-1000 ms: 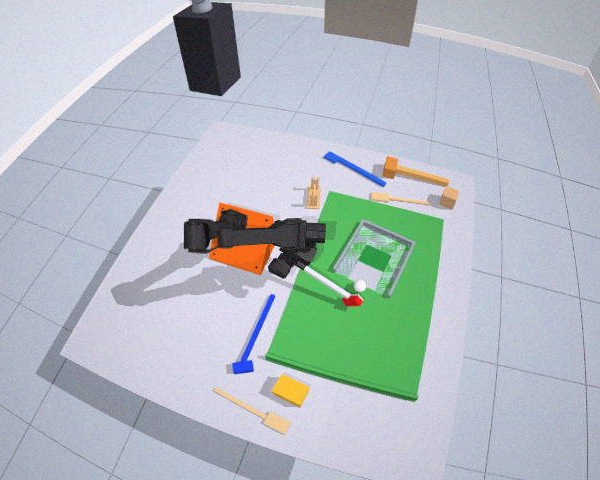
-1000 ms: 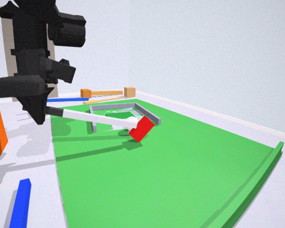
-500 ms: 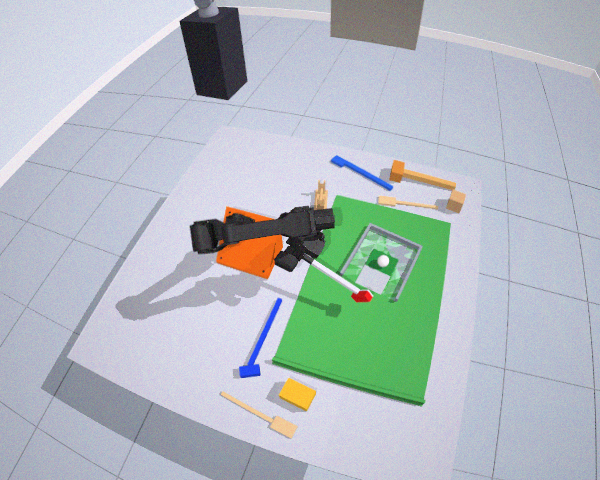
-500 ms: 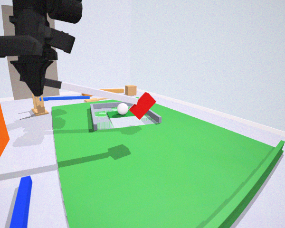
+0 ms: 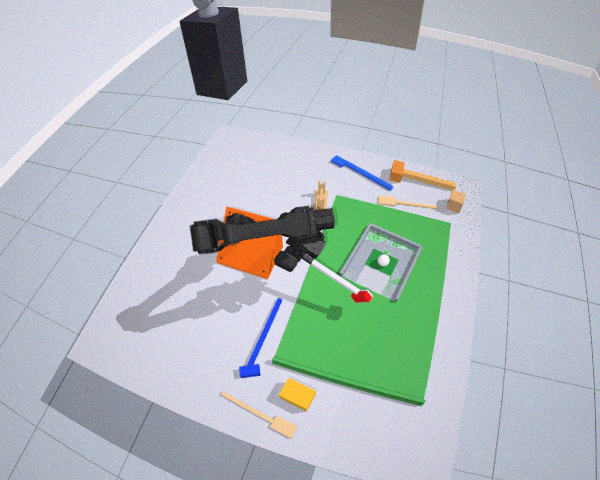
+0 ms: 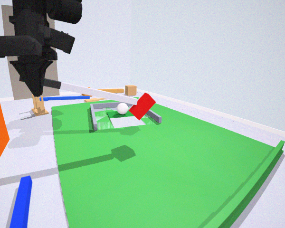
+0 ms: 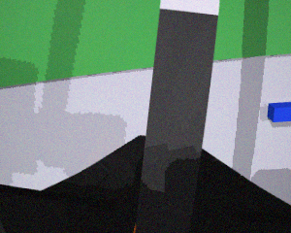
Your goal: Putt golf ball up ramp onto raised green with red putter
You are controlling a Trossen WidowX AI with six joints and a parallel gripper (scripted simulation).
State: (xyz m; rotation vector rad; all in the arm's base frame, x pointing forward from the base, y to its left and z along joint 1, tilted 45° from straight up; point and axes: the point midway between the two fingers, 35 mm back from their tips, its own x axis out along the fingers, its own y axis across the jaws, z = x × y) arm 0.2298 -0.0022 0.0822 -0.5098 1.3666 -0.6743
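Gripper [image 5: 296, 256] clenched on the dark grip end of the red putter [image 5: 338, 279]. Putter held off the ground, shaft slanting down and away from the arm, red head [image 6: 142, 105] in the air above the green mat [image 5: 372, 330], just outside the open side of the walled ramp [image 5: 380, 260]. Head casts its shadow on the mat well short of the ramp.

Golf ball [image 5: 383, 260] sits on the raised green [image 5: 384, 264], the dark green square in the middle of the ramp, grey walls on three sides. Ball and putter head apart.

Relative to the mat: blue stick [image 5: 261, 338] lies just off its near-left edge, yellow block [image 5: 297, 393] just off its near corner, wooden mallet [image 5: 427, 183] beyond its far end. Orange base plate [image 5: 248, 250] under the arm, left of the mat.

Wrist view: dark grip [image 7: 180, 91] runs straight up between the fingers, white shaft above it.
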